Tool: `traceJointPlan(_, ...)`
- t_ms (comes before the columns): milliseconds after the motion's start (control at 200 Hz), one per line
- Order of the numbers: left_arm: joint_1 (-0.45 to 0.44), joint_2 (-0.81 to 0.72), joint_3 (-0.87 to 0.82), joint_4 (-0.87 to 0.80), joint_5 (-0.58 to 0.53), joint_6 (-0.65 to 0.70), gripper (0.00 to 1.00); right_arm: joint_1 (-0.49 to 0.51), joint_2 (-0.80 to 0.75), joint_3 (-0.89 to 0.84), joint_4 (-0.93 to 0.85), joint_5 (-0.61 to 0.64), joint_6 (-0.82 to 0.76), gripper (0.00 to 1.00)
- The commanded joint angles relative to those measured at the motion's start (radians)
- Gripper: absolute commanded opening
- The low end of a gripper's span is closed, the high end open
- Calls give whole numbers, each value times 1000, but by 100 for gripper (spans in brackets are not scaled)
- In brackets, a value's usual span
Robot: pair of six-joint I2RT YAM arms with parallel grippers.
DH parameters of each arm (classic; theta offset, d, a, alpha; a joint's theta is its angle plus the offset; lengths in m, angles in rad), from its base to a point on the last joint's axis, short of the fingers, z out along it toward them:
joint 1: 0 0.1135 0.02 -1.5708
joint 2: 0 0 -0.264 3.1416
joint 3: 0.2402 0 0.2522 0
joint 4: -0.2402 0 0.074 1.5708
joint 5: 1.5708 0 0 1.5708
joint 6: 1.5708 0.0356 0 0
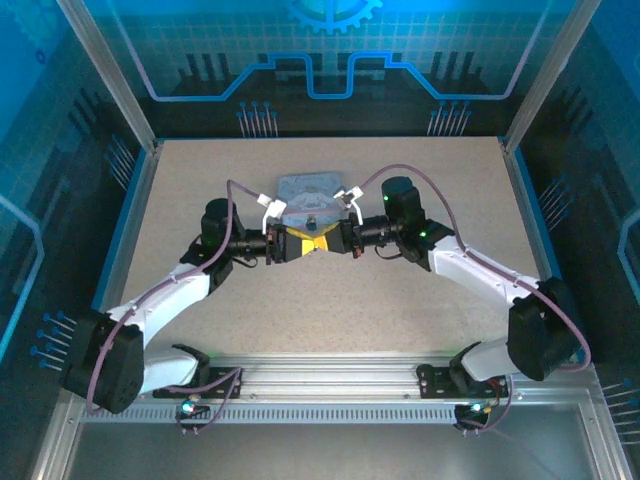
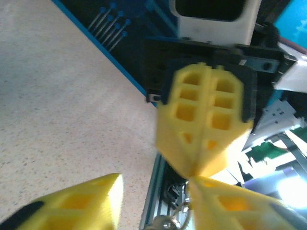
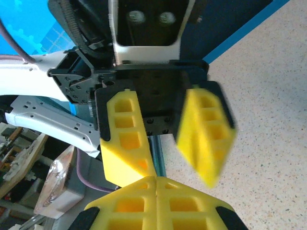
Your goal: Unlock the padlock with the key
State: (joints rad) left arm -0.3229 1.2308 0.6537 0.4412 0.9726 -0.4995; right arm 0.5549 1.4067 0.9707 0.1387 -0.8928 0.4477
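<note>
1. Both arms meet over the middle of the tabletop [image 1: 400,300], just in front of the pale tin [image 1: 305,190]. The right tool [image 3: 156,184] is pinched fully together, and the left tool [image 2: 154,184] stands partly wide, one finger against the right one's tips and the other off to the side
2. A thin metal loop [image 2: 175,213] glints just under those closed tips, between the left fingers. It is too blurred to tell whether it is the padlock shackle or part of the key, or whether the right tool actually pinches it
3. This looks like a regrip between the two tools, so the closed tool should hold steady while the other lines up
4. The left fingers should close squarely on the flat sides, leaving the keyhole bare and facing across
5. The parts are tiny, and a loose or off-centre pinch would probably let them twist or drop
</note>
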Motion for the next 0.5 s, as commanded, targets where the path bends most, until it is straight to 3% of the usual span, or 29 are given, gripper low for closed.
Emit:
traceJointPlan(0, -2, -47, -21, 36, -43, -16, 51, 2, -12, -2, 12, 73, -24, 0)
traceJointPlan(275, -4, -36, -103, 292, -25, -179, 47, 6, 12, 9, 49, 62, -22, 0)
traceJointPlan(495, -6, 10, -126, 412, -17, -236, 40, 14, 19, 14, 55, 56, -24, 0)
